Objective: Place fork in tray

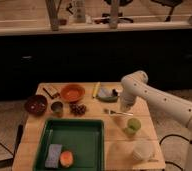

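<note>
The fork (pixel 117 112) is thin and silvery and lies flat on the wooden table, right of the middle. The gripper (pixel 124 108) hangs at the end of the white arm (pixel 159 102), directly over the fork's right end, close to the table. The tray (pixel 43 145) is large, dark green and rectangular, and sits at the front left of the table, left of and nearer than the fork. A blue-grey sponge (pixel 53 154) and an orange fruit (pixel 66 158) lie in the tray.
An orange bowl (pixel 72 92), a yellow stick (pixel 95 90) and a grey dish (pixel 108 94) stand along the back. A dark red bowl (pixel 36 104), a small cup (pixel 57 107) and grapes (pixel 78 108) are at the left. A green cup (pixel 133 125) and a white cup (pixel 143 151) are at the right front.
</note>
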`<state>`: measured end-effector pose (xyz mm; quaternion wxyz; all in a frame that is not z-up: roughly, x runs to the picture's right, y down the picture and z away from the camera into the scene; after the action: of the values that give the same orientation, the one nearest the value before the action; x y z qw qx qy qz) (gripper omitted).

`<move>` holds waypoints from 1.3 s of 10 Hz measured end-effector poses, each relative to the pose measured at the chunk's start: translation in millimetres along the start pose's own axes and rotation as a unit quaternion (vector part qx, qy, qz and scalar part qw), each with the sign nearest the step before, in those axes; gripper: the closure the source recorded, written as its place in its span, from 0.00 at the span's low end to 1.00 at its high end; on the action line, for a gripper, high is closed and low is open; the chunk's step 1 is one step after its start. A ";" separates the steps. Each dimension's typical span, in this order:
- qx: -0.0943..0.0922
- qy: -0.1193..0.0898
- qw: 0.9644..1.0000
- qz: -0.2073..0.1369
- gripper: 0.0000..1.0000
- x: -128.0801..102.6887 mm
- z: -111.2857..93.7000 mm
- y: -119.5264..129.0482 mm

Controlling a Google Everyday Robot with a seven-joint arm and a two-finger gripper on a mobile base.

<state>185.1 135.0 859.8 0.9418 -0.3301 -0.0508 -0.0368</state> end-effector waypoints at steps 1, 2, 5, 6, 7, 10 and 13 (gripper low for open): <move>-0.003 -0.001 1.000 -0.001 0.20 -1.6 2.1 -0.6; -0.005 -0.007 1.000 -0.001 0.20 -3.5 5.3 -1.6; -0.009 -0.022 1.000 0.000 0.20 -6.8 14.7 -1.5; -0.008 -0.027 1.000 -0.001 0.20 -10.7 18.2 -2.9; -0.007 -0.030 1.000 -0.001 0.20 -13.0 21.8 -3.1; -0.007 -0.040 0.999 0.009 0.20 -16.4 38.2 -2.4; -0.008 -0.041 0.999 0.015 0.32 -18.0 47.8 -2.5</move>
<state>163.5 163.6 896.3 0.9366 -0.3400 -0.0843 -0.0096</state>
